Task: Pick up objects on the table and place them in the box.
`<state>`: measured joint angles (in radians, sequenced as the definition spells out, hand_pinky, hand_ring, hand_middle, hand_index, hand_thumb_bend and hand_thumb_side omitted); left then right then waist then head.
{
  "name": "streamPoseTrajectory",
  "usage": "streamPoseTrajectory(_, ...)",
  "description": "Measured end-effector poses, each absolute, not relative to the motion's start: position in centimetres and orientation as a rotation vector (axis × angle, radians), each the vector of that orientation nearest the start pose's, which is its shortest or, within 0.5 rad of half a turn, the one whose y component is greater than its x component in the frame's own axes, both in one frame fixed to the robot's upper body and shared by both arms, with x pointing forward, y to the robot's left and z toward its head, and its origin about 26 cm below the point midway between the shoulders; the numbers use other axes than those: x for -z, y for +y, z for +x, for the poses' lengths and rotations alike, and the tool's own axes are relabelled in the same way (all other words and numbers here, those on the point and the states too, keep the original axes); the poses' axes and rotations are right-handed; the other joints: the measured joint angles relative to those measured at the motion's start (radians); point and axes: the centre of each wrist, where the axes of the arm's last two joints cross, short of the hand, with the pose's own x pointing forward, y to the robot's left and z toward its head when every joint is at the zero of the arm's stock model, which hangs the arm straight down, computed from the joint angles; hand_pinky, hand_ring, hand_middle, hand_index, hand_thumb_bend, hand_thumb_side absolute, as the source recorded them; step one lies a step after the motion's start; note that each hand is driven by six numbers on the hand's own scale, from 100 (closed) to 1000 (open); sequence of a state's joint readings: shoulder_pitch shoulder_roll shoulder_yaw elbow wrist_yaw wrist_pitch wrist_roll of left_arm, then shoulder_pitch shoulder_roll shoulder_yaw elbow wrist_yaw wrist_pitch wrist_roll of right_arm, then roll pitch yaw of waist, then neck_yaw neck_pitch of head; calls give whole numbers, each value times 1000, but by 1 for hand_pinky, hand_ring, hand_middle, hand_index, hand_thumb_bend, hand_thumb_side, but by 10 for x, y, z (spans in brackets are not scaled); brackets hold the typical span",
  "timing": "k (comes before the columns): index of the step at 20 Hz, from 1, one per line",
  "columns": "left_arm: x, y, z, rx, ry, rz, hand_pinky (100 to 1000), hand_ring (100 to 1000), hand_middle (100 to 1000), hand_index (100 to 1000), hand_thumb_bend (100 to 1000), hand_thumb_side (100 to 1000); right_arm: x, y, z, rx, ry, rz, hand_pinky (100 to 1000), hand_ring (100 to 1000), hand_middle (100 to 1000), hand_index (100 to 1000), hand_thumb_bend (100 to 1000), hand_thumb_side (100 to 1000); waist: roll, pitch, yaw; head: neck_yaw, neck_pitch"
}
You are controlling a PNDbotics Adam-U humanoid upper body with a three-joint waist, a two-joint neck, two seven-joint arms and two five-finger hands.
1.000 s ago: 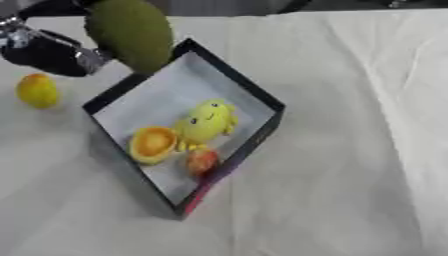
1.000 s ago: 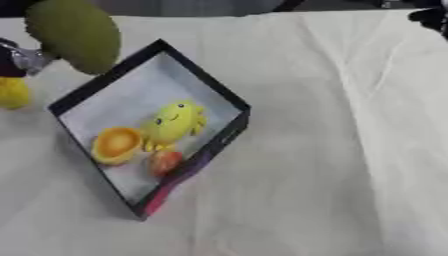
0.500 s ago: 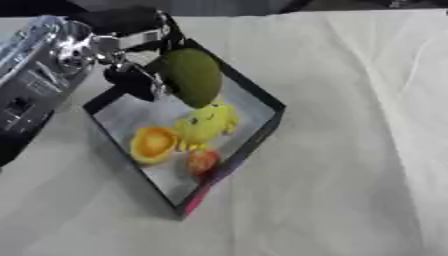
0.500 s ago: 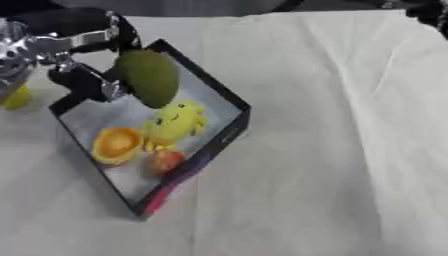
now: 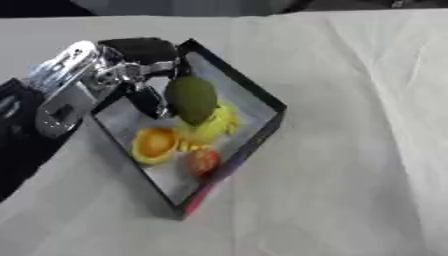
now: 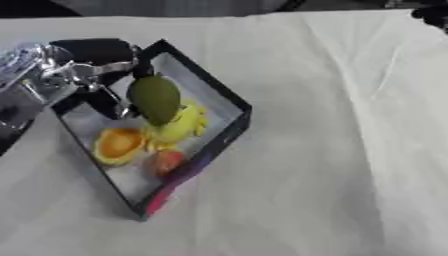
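My left hand point(image 5: 131, 75) reaches in from the left and is shut on a green oval fruit point(image 5: 192, 98). It holds the fruit inside the black box point(image 5: 262, 135) with a white floor, right over a yellow toy point(image 5: 215, 127); I cannot tell whether they touch. An orange piece point(image 5: 154, 145) and a small red fruit point(image 5: 202, 161) lie lower in the box. A dark part that looks like my right hand point(image 6: 432, 11) shows at the top right corner of the right eye view.
The box sits askew on a white cloth point(image 5: 350, 150) that covers the table. My silver and black left forearm point(image 5: 52, 105) covers the cloth to the left of the box. Open cloth lies to the right and below.
My left hand has carried the green fruit down and to the right, from the box's far corner to just above the yellow toy. The arm now hides the yellow fruit at the left.
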<state>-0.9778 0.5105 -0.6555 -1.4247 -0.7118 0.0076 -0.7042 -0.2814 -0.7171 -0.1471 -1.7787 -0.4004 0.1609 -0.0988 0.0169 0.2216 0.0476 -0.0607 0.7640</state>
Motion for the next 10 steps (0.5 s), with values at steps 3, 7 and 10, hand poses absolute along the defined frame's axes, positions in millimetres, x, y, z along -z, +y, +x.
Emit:
streamPoseTrajectory(3,-231,138,405,2146,-1262,698,877,848,793,876,584,389,-225,-380,313,-175,-1944,-317,898,720,661,833,100,649,0,0,0,0,0)
streamPoseTrajectory(7,-238,140,403,2150,-1271,732,885,866,803,893,889,538,-225,-380,312,-176,-1943,-316,898,720,661,833,100,649,0,0,0,0,0)
streamPoseTrajectory(10,-248,141,398,2132,-1316,772,887,860,796,889,880,524,-225,-381,312,-176,-1942,-316,898,720,661,833,100,648,0,0,0,0,0)
